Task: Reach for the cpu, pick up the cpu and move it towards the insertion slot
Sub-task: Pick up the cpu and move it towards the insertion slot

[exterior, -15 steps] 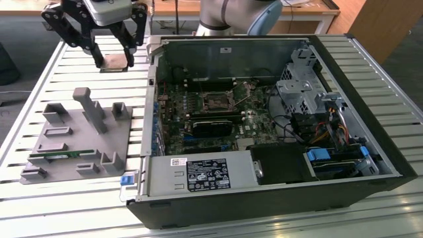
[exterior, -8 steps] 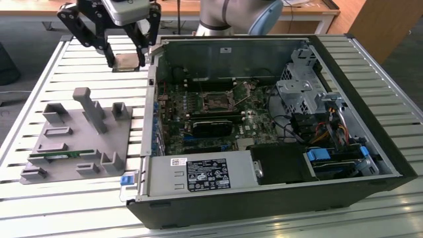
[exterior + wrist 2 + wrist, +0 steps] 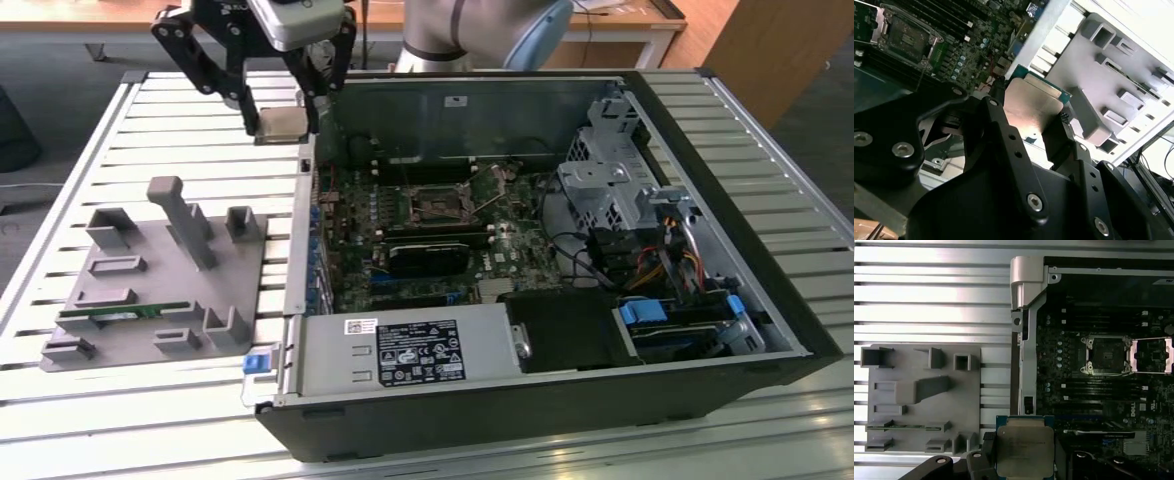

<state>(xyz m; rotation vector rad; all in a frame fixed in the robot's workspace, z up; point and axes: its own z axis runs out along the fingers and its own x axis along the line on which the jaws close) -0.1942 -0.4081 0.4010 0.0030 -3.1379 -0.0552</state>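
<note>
The black hand (image 3: 280,125) grips the flat silvery square cpu (image 3: 1024,451) by its edges, level, clear above the table; the dark metal-framed insertion slot (image 3: 1105,355) lies well ahead.

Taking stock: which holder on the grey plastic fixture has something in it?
The long low one, on the exterior view's left of the grey plastic fixture: it alone carries a thin green memory stick.

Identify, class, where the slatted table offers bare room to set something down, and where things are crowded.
Bare slats lie between the grey fixture tray and the table's far edge, and nearer than the tray. The computer case is crowded with boards and cables. The gripper holds the cpu beside its wall.
</note>
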